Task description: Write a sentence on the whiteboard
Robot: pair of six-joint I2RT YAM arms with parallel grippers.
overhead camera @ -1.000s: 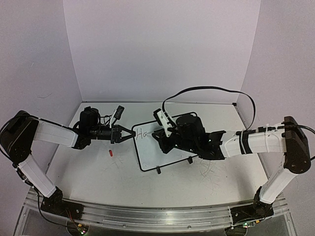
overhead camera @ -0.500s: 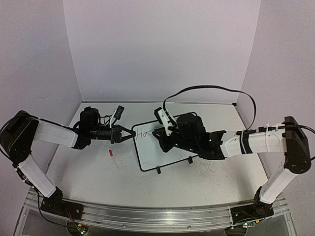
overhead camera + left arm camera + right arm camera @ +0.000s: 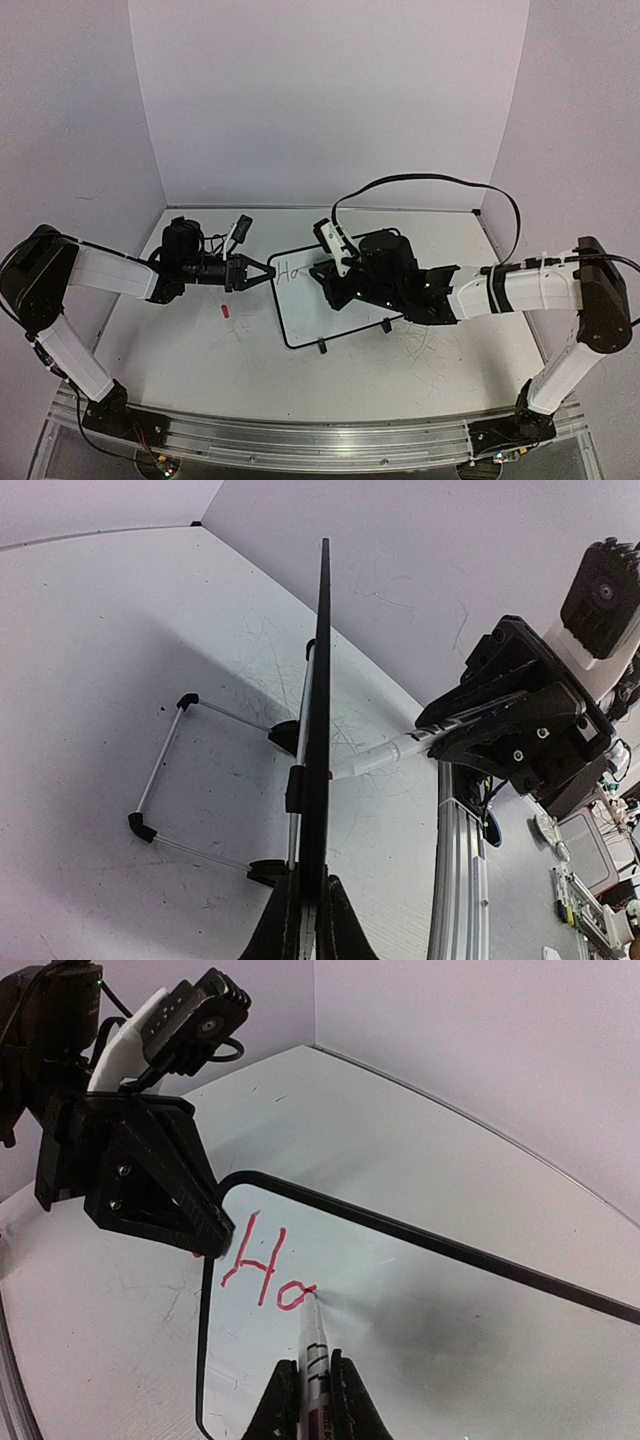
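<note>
My right gripper (image 3: 308,1378) pinches the marker (image 3: 314,1338), tip on the whiteboard (image 3: 325,318), which my left gripper (image 3: 308,905) clamps by its edge. The sentence (image 3: 262,1272) just gained its 2nd letter, "Ha"; most remains unwritten.

- One whiteboard (image 3: 320,315) is counted.
- One marker (image 3: 315,1338) is counted.
- Two red letters (image 3: 269,1280) are counted.
- Two grippers are counted: left gripper (image 3: 308,900), right gripper (image 3: 315,1372).
- One small red piece (image 3: 225,310) is counted.
</note>
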